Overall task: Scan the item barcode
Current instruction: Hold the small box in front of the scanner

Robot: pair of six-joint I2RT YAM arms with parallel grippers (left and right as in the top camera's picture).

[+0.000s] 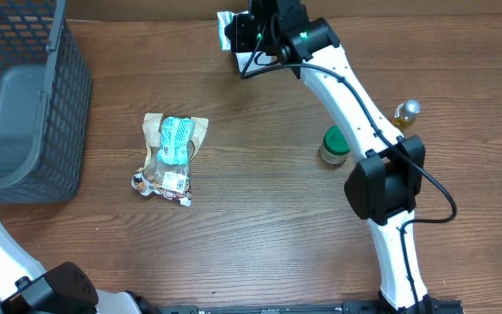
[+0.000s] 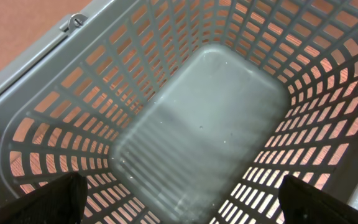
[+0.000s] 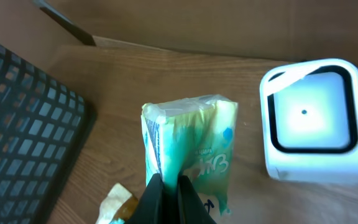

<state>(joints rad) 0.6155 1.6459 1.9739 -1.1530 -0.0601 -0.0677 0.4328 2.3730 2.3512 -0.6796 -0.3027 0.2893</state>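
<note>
Right fingers [image 3: 156, 202] are clamped on the lower edge of a soft green-and-white packet [image 3: 191, 140], holding it upright just beside the white scanner [image 3: 312, 121], whose square window glows. Lettering on the packet's glossy wrap is too blurred to read. Left fingers [image 2: 55, 200] hang spread wide over the grey mesh basket [image 2: 36, 81], well to the left of the scanner. On the bench [image 1: 260, 227], nearer the robot than the scanner, lie a brown snack pouch [image 1: 171, 157] with a blue label, a green-lidded jar [image 1: 334, 146] and a small shiny-capped bottle [image 1: 405, 112].

Right hand [image 3: 166, 190] pinched closed, arm stretched far forward; left hand [image 2: 179, 208] spread wide.
</note>
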